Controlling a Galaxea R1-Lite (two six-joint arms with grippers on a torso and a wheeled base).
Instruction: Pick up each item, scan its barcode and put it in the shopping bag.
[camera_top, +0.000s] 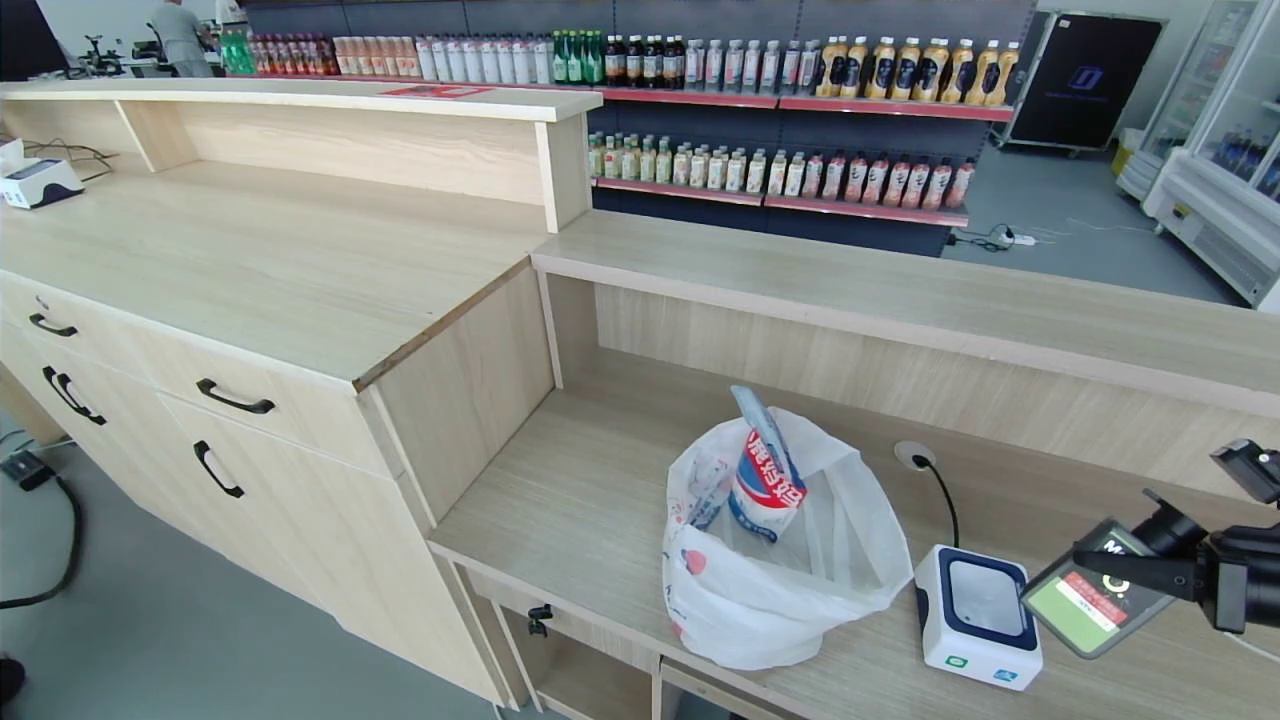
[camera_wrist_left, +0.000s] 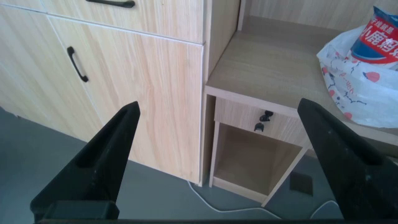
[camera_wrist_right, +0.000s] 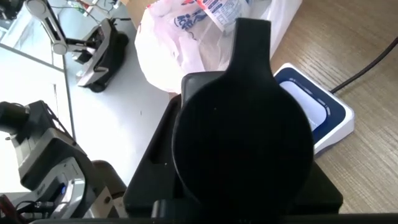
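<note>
The left hand hung nearest, off the near left corner of the counter and above the grey floor. Its two dark fingers were spread wide with nothing between them. Beyond it stood the pale wooden cabinet with black handles and the open cubby under the counter's edge.

At the near right, the right arm came in from the right edge at a low level. The right hand was clamped on a flat box, with one black finger lying across the box's face. The box was held above the counter, just to the right of the scanner; whether the two touched could not be told. It was tilted, its green face with a red and white label turned up and to the left. Its long axis ran from the near left, by the scanner, up to the far right into the hand.

To the left of the scanner stood the white shopping bag, mouth open upward. A blue, white and red snack packet stood upright in it, its top poking above the rim. A black cable ran from the scanner to a round port farther back. Far behind, shelves of bottles lined the wall.
</note>
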